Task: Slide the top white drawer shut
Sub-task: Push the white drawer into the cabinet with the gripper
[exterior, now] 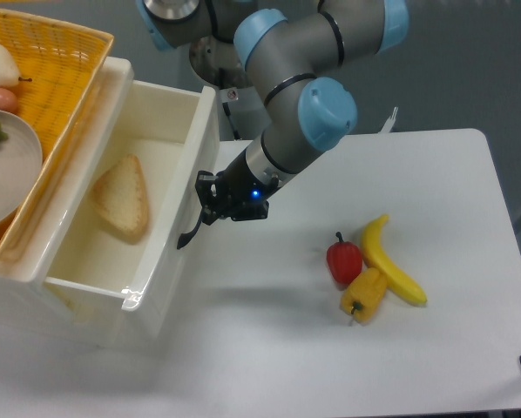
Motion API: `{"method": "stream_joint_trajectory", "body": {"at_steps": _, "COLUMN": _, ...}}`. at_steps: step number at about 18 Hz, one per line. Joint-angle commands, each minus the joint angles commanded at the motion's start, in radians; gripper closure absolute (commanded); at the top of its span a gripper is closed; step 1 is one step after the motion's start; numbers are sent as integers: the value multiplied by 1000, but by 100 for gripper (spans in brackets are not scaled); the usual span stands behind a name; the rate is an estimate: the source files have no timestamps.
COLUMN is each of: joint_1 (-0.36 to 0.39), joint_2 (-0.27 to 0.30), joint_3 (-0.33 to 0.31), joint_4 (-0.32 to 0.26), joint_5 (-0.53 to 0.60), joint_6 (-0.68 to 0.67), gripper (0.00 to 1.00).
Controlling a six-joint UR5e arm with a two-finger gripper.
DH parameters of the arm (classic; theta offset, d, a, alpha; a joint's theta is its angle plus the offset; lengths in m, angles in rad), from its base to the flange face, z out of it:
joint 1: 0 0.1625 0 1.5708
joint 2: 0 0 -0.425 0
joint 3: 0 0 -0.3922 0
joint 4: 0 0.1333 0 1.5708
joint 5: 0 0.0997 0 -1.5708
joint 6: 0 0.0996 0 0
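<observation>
— What's on the worktop [435, 174]?
— A red pepper [343, 260], a yellow pepper [363, 294] and a banana [389, 259], bunched together.
— And up left?
— A wicker basket [56, 61] holding a plate [6, 178], maybe fruit.

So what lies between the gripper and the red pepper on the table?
Nothing. In the camera view the white table is bare between the gripper, at the top white drawer, and the red pepper.

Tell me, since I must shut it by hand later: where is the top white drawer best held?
By the curved black handle on the top white drawer front, coming from the table side. It bows outward, and the gripper is already there.
</observation>
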Motion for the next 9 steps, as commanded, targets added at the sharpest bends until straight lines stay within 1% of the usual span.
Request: {"method": "stream_joint_trajectory", "body": {"at_steps": 9, "joint_1": -29, "joint_2": 5, "joint_3": -2, "joint_4": -5, "joint_5": -2, "joint_6": -2, "gripper": 90}}
